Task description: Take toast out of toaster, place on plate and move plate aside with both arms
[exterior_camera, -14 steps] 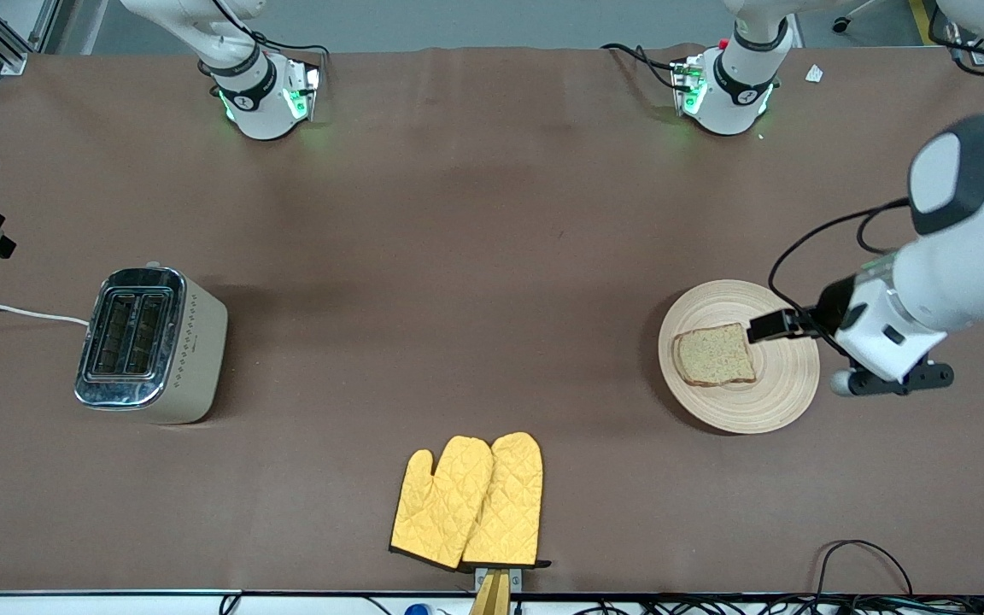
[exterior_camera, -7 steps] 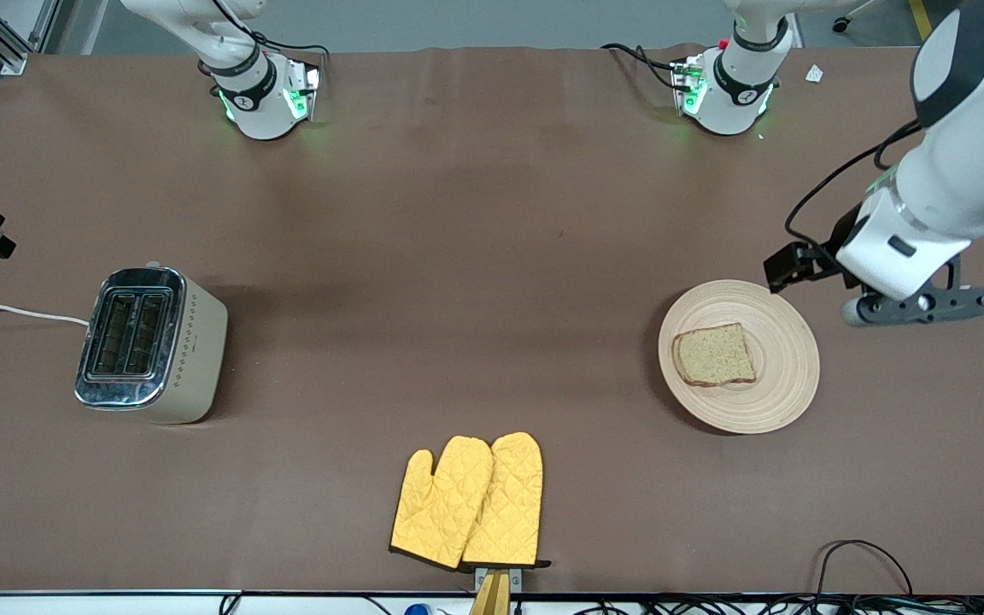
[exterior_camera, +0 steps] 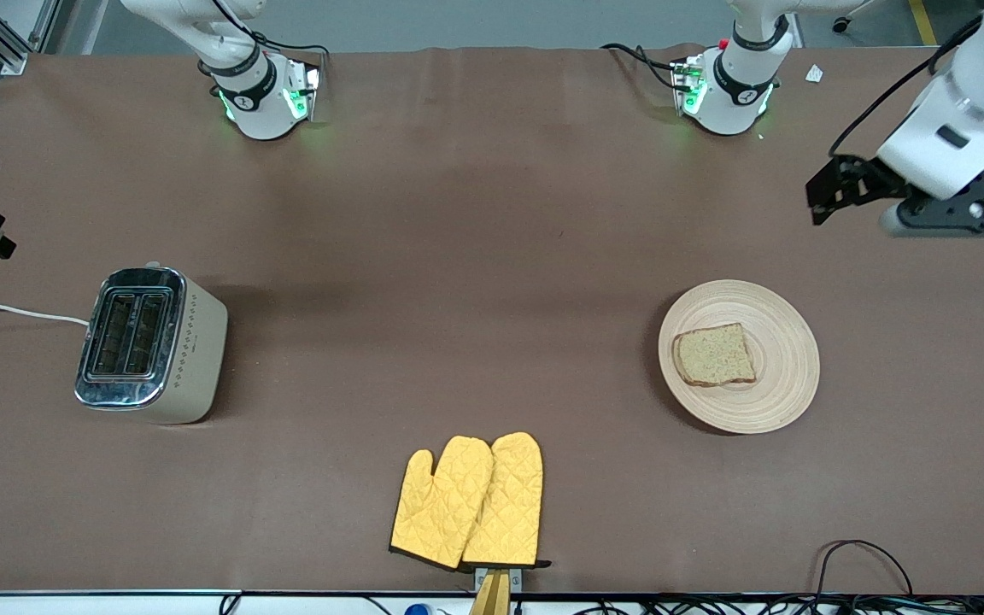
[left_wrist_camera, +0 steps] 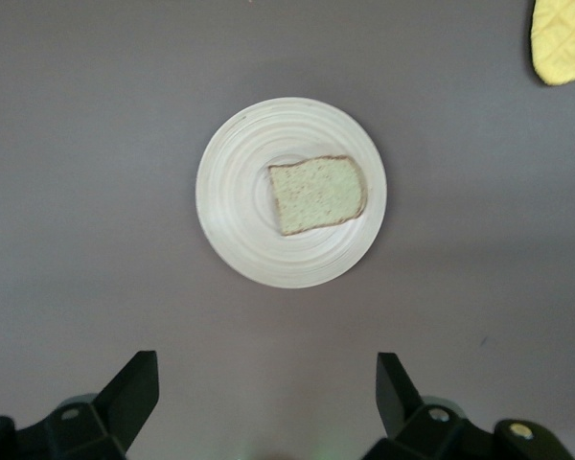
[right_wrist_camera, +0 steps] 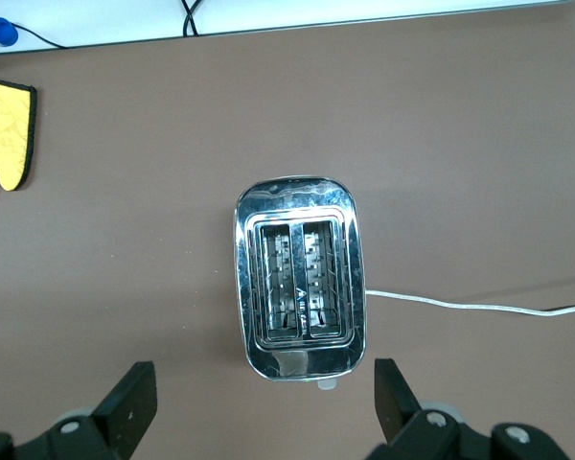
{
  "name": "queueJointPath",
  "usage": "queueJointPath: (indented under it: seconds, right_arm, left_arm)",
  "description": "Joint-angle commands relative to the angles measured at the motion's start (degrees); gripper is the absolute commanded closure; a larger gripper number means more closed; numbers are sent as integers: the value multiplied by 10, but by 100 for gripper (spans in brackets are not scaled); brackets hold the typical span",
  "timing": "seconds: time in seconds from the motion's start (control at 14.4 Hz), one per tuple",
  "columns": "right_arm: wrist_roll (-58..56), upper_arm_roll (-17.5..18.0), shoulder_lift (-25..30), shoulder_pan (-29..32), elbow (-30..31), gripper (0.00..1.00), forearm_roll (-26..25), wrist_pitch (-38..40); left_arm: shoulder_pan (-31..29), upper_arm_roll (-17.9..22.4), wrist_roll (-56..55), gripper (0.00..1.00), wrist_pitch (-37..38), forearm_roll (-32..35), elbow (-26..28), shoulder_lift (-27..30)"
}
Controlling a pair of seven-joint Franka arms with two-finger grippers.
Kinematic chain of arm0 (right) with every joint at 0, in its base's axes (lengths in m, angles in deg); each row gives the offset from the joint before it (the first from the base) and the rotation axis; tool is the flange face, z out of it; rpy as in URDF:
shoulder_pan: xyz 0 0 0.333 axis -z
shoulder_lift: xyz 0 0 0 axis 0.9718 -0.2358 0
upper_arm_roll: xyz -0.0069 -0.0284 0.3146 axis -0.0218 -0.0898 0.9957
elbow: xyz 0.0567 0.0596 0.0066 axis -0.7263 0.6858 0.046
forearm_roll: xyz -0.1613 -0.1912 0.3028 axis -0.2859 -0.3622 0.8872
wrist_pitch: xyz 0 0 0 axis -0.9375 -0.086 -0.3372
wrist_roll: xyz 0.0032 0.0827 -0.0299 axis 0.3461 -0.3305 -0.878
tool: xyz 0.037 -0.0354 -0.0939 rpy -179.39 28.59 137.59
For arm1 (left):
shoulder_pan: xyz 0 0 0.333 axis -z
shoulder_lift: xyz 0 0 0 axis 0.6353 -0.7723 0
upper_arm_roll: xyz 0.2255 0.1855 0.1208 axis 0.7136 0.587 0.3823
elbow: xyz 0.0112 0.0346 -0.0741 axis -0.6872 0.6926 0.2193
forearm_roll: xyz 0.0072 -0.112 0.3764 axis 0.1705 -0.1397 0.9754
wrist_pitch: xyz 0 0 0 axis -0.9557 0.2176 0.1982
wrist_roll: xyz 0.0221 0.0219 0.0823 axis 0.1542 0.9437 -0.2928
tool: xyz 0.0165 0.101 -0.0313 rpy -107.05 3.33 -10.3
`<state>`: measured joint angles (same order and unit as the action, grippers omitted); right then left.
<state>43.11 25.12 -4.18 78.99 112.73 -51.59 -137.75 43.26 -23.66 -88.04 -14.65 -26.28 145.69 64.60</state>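
Wooden plate (exterior_camera: 787, 389) holds one toast (exterior_camera: 713, 355); two mitts (exterior_camera: 468, 502), one toaster (exterior_camera: 150, 344); my left gripper (left_wrist_camera: 266, 395) and right gripper (right_wrist_camera: 265, 401) gape wide, empty.

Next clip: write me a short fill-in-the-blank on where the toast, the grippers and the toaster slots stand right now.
1. The toast lies on the ____.
2. The left gripper is up over bare table, its fingers ____ and holding nothing.
3. Both slots of the toaster are ____.
4. The right gripper hangs over the ____, fingers open.

Missing words: plate; open; empty; toaster
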Motion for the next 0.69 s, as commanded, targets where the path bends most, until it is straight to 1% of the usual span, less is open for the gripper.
queueJointPath:
  seconds: [0.0, 0.14, 0.21, 0.62]
  right_arm:
    - [-1, 4, 7, 2, 10, 0, -7, -5]
    - [-1, 4, 7, 2, 10, 0, -7, -6]
    - [-1, 4, 7, 2, 10, 0, -7, -5]
    - [-1, 4, 7, 2, 9, 0, -7, -7]
  left_arm:
    - [5, 28, 52, 0, -3, 1, 66, 63]
    - [1, 28, 53, 0, -5, -8, 102, 94]
    - [-1, 29, 52, 0, -5, -18, 112, 104]
    - [-12, 29, 49, 0, -4, -26, 108, 104]
